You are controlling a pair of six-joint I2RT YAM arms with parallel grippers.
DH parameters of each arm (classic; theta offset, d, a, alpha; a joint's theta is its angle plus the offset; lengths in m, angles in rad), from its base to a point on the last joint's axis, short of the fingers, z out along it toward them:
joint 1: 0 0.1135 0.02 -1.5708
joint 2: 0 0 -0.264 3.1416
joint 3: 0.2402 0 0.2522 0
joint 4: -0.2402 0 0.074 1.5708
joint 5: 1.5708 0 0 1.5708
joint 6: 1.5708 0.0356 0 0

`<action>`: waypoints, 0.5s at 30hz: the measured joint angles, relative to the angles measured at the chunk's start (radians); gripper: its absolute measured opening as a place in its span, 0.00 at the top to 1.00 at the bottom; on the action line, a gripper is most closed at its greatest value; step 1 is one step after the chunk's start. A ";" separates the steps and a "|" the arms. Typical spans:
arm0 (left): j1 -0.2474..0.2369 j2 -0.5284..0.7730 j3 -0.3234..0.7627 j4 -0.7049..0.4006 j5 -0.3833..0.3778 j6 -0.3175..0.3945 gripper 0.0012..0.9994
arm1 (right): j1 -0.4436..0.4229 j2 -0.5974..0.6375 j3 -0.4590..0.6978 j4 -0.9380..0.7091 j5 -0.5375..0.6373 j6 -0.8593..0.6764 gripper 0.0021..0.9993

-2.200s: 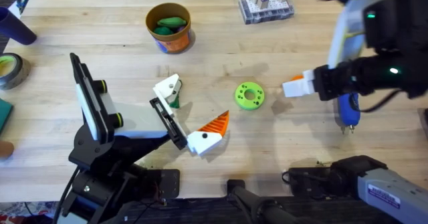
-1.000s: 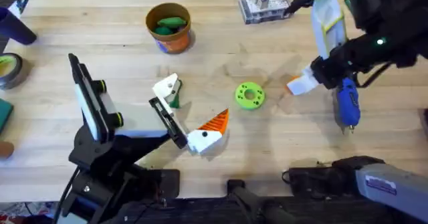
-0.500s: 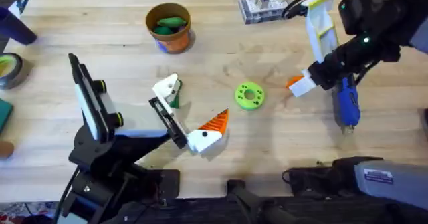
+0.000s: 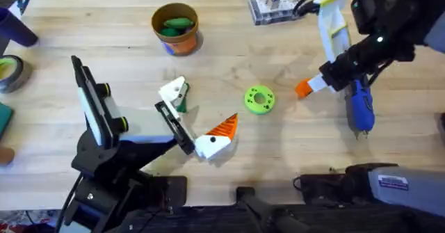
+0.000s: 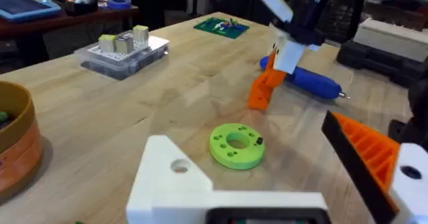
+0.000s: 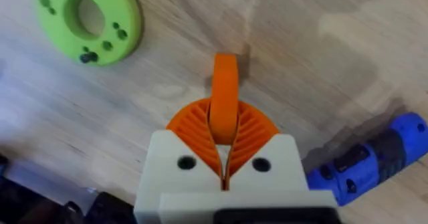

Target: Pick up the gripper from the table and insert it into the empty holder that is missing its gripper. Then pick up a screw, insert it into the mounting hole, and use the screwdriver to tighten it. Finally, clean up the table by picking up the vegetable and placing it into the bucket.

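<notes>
My right gripper (image 4: pixel 325 80) is shut on the gripper (image 4: pixel 306 88), a long orange finger, and holds it tilted with its tip close to the table. In the right wrist view the orange pads (image 6: pixel 251 127) clamp that finger (image 6: pixel 224 90). The blue screwdriver (image 4: pixel 361 109) lies just beside it. My left gripper (image 4: pixel 203 109) is held open above the table, with the white holder (image 4: pixel 174 92) on one side and an orange ribbed wedge (image 4: pixel 224 129) on the other. The small dark green vegetable (image 4: pixel 181 106) lies against the holder. The orange bucket (image 4: pixel 182 45) stands at the back with green pieces inside.
A lime ring (image 4: pixel 259 99) lies between the two grippers. A clear parts box (image 4: pixel 277 5) sits at the back right. A dark blue cylinder (image 4: pixel 14 28) and a tape roll (image 4: pixel 8 73) stand at the left edge.
The right arm has turned its wrist and come down, and its gripper has shut on the orange finger. The left arm has not moved.
</notes>
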 joint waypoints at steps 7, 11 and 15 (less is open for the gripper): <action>0.000 0.000 0.000 0.000 0.000 0.000 0.01 | 0.000 -0.129 0.069 0.014 -0.218 0.040 0.99; 0.000 0.000 0.000 0.000 0.000 0.000 0.01 | 0.000 -0.191 0.082 0.047 -0.412 0.110 0.99; 0.000 0.000 0.000 0.000 0.000 0.000 0.01 | 0.000 -0.183 0.083 0.047 -0.587 0.188 0.99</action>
